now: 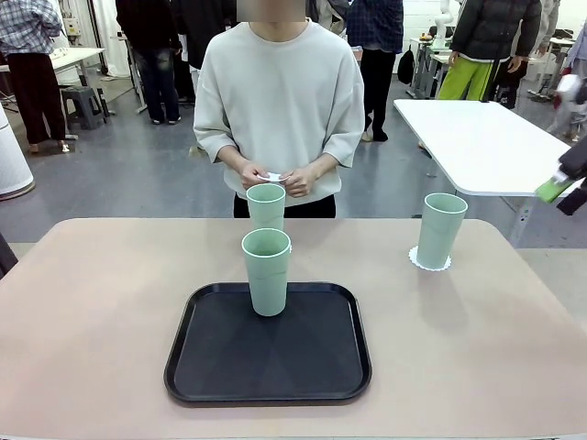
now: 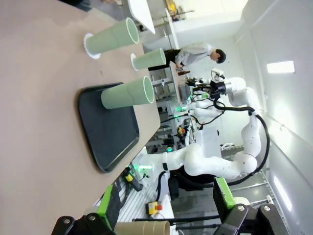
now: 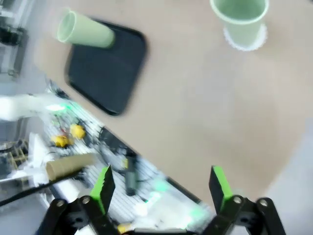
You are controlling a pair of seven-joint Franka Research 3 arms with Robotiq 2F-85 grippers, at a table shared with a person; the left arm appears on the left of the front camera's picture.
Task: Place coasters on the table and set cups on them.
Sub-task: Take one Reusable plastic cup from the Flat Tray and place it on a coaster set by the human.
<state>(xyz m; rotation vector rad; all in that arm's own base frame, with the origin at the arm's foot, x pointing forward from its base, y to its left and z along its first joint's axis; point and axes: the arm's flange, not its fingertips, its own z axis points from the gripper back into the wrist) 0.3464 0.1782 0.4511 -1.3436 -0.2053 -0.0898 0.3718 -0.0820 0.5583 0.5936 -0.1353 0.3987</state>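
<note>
Both pairs of jaws hang open and empty, well short of the tall cup (image 1: pixel 267 275) on the black tray (image 1: pixel 275 357), which may topple if a finger clips its rim on approach

Three pale mint-green cups, all upright. Right cup (image 1: pixel 442 229) stands on a scalloped white coaster (image 1: pixel 429 263) on the beige bench (image 1: pixel 110 302). Far cup (image 1: pixel 266 203) stands mid-bench on a second coaster (image 2: pixel 132 62). Near cup (image 1: pixel 266 272) stands on the black tray (image 1: pixel 211 367).
</note>
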